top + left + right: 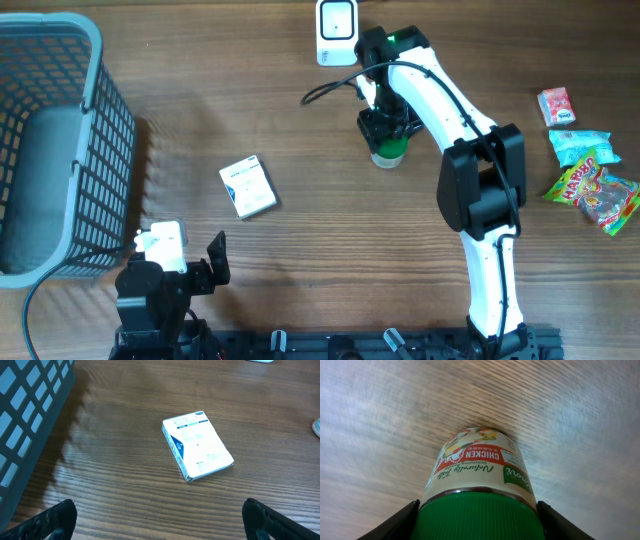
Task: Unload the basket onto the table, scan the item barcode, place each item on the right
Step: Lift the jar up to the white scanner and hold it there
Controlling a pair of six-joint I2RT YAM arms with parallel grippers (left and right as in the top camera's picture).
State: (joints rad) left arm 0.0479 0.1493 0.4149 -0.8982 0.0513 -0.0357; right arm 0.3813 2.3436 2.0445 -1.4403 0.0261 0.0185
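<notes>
A seasoning jar (388, 154) with a green ribbed lid (477, 517) and a chicken label (475, 462) stands upright on the wooden table. My right gripper (385, 128) comes down over it from above. In the right wrist view the right gripper (477, 506) is opening, with both fingers just beside the lid. A white scanner (337, 30) stands at the table's back edge, just behind and left of the jar. My left gripper (205, 268) rests near the front left, and in the left wrist view the left gripper (160, 520) is wide open around nothing.
A white and blue box (247, 187) lies flat left of centre, also in the left wrist view (197, 445). A grey mesh basket (95, 120) fills the far left. Several snack packets (590, 180) lie at the right edge. A black cable (330, 88) runs by the scanner.
</notes>
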